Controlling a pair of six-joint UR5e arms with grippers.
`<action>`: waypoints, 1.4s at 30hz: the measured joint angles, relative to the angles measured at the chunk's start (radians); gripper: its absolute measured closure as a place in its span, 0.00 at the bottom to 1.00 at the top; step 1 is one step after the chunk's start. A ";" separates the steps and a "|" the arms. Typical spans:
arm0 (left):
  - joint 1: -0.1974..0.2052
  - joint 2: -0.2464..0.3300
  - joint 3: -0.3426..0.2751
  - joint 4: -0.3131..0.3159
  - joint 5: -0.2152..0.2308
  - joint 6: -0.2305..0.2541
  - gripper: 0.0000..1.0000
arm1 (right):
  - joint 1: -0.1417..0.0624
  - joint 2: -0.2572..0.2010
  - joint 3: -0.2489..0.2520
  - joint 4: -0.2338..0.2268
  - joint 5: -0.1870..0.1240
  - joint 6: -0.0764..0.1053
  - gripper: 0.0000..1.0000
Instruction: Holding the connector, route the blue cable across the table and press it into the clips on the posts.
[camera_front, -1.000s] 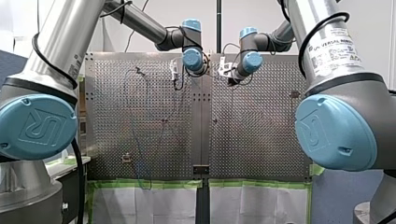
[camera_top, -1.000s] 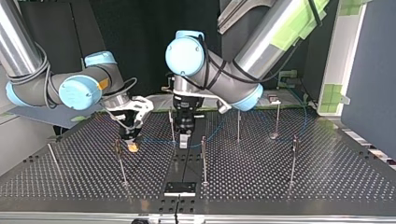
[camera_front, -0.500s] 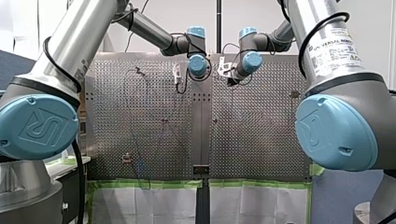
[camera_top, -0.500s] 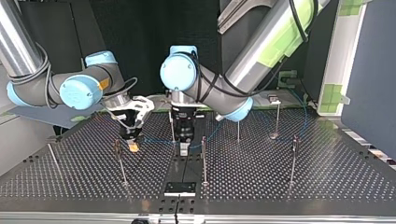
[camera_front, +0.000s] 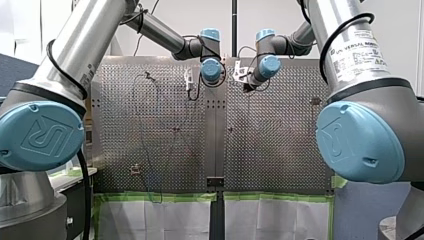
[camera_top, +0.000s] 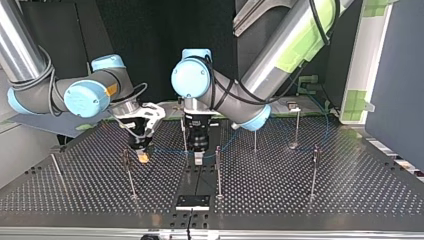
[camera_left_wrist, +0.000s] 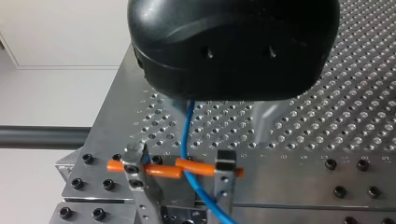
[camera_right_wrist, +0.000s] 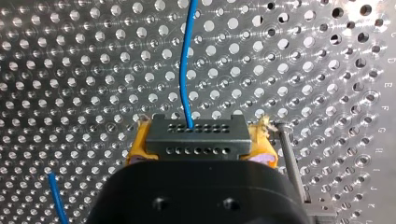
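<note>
Between right claw (camera_right_wrist: 200, 136) pads (camera_right_wrist: 137, 148), connector (camera_right_wrist: 196, 140) gripped, blue cable (camera_right_wrist: 186, 70) ahead; left claw (camera_left_wrist: 181, 164) grip unclear

R claw (camera_top: 142, 156) & L claw (camera_top: 198, 158) low over table (camera_top: 300, 192), blue cable (camera_top: 167, 150) btwn them.

I watch the front view from behind and above the shoulders, looking out over the perforated table (camera_front: 270, 150), with my left arm (camera_front: 85, 50) entering at 9 o'clock and my right arm (camera_front: 350, 50) at 3 o'clock. The top view faces back from across the table and high above it, so the sides are crossed. Both views share the posts (camera_top: 218, 170), my left gripper (camera_top: 198, 159) and my right gripper (camera_top: 143, 157). Each wrist view sits tight behind its own gripper, the left one close on the blue cable (camera_left_wrist: 187, 126) and the right one close on the connector (camera_right_wrist: 196, 135).
</note>
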 joint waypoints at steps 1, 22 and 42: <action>-0.001 0.000 0.000 -0.001 -0.002 0.000 0.96 | 0.000 0.000 0.000 0.000 0.000 0.000 1.00; -0.042 0.001 -0.065 -0.023 -0.036 -0.003 1.00 | -0.001 -0.001 0.038 0.003 0.000 0.002 1.00; -0.059 -0.042 -0.246 0.149 0.030 -0.048 1.00 | -0.013 -0.001 0.209 -0.038 0.024 -0.026 1.00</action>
